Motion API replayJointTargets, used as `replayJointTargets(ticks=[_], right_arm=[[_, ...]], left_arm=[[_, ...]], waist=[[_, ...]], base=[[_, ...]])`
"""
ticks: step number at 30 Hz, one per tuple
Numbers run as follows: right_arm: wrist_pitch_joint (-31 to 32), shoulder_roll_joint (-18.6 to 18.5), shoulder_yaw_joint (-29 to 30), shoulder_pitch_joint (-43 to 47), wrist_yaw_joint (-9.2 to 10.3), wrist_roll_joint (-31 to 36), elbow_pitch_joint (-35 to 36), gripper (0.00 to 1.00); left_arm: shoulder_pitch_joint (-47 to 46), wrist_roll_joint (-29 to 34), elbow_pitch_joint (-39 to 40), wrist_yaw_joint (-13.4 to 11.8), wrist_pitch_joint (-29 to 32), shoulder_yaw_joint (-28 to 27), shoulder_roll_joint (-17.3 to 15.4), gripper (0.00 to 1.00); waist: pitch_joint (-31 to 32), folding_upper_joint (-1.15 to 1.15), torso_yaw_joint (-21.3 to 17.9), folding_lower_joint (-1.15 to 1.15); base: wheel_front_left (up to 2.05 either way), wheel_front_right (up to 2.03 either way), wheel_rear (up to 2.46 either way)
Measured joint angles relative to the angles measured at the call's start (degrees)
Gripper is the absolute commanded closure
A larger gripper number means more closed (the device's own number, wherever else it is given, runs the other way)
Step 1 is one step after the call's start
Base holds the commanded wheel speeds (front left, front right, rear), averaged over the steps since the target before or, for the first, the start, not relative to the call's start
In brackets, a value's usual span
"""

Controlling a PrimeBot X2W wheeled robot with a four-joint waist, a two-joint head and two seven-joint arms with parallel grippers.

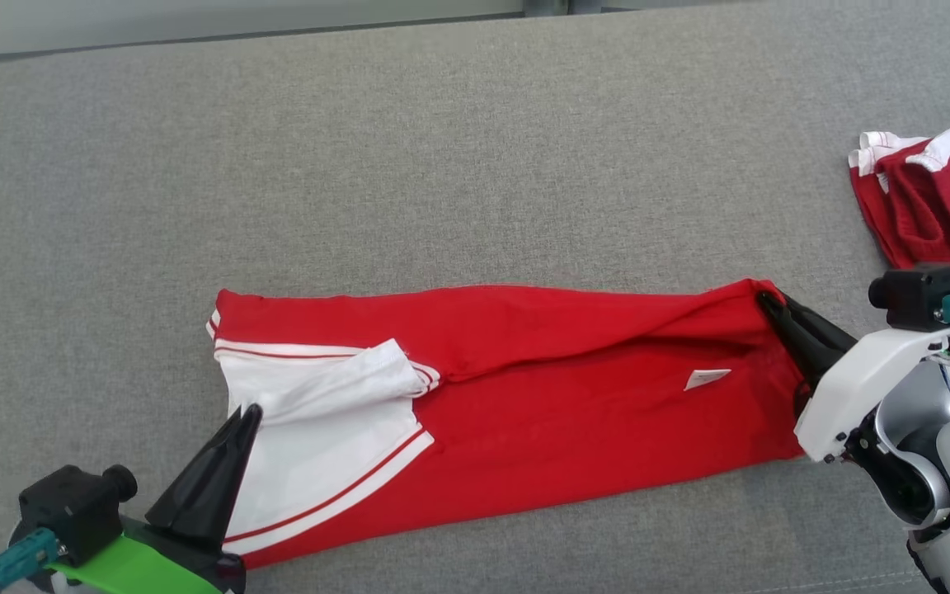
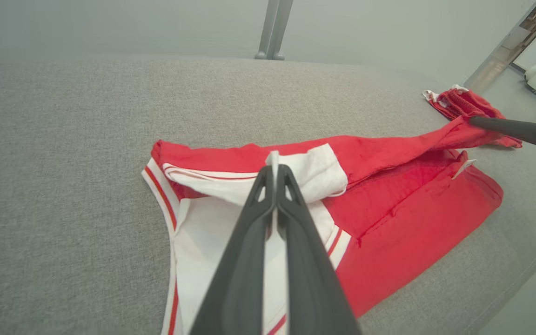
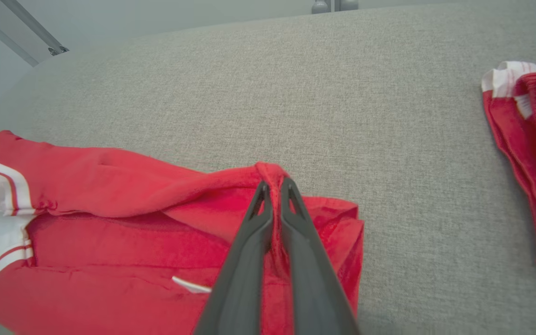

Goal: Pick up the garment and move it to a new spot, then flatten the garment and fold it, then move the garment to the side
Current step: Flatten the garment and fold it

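A small white tag (image 1: 707, 378) is sewn on the red garment (image 1: 541, 412). It lies toward the garment's 3 o'clock end, and any print on it is too small to read.

The garment is stretched long across the grey surface (image 1: 475, 165), from 9 o'clock to 3 o'clock in the lower middle of the head view. Most of it lies flat. Its far long edge is folded over toward the near side.

At the garment's 8 o'clock corner, the left jaws are closed on the white panel (image 1: 318, 429) with its red stripes. A thin sliver of white cloth shows between the two dark fingers (image 2: 244, 260).

At the garment's 3 o'clock end, the right jaws are pinched shut on a raised ridge of red cloth. This pulls the folded upper edge up off the layer beneath.

A second red-and-white garment (image 1: 937, 198) lies bunched at 2 o'clock in the head view, well apart from the first and beyond the right arm.
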State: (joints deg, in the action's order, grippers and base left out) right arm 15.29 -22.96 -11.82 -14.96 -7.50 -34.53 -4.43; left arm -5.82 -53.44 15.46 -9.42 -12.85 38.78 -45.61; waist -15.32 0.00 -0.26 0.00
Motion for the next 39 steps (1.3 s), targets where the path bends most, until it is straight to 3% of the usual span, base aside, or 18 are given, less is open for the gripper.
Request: replayJointTargets(ticks=[15,25,26,28,29,30,31,39], right_arm=[[-2.24,0.12,-0.67,3.45,0.00,0.81,-1.96,1.00],[-4.49,-0.34,-2.35,3.28,0.00,1.31,-3.92,1.00],[-4.89,-0.36,-2.55,3.28,0.00,1.42,-4.12,0.97],[-5.80,-0.48,-3.08,3.30,0.00,1.59,-4.52,0.72],[-6.23,-0.62,-3.26,3.32,0.00,2.03,-4.75,0.59],[-6.77,-0.76,-3.38,3.34,0.00,2.57,-5.00,0.40],[-7.19,-0.91,-3.55,3.39,0.00,2.94,-5.20,0.00],[-10.12,-1.26,-5.16,4.50,0.00,5.13,-6.54,0.00]], left_arm=[[3.61,-2.76,-13.21,4.24,-1.63,1.08,6.97,1.00],[4.50,-1.43,-17.97,5.87,-1.91,1.59,8.81,1.00],[4.60,-1.34,-18.38,5.97,-1.92,1.83,9.02,0.86],[4.87,-0.92,-19.17,6.19,-1.92,2.00,9.36,0.52],[5.10,-0.92,-19.38,6.25,-1.93,1.97,9.54,0.14],[5.38,-0.92,-19.53,6.25,-1.93,1.96,9.68,0.00],[5.67,-0.91,-19.64,6.25,-1.93,1.90,9.75,0.00],[7.84,-0.80,-17.93,5.36,-2.10,-0.69,9.88,0.00]], waist=[[3.27,0.00,-0.62,0.00],[3.71,0.00,-1.08,0.00],[3.77,0.00,-1.13,0.00],[3.85,0.00,-1.27,0.00],[3.89,0.00,-1.36,0.00],[3.95,0.00,-1.46,0.00],[3.99,0.00,-1.57,0.00],[4.54,0.00,-2.66,0.00]], base=[[0.00,0.00,0.00],[0.00,0.00,0.00],[0.00,0.00,0.00],[0.00,0.00,0.00],[0.00,0.00,0.00],[0.00,0.00,0.00],[0.00,0.00,0.00],[0.00,0.00,0.00]])
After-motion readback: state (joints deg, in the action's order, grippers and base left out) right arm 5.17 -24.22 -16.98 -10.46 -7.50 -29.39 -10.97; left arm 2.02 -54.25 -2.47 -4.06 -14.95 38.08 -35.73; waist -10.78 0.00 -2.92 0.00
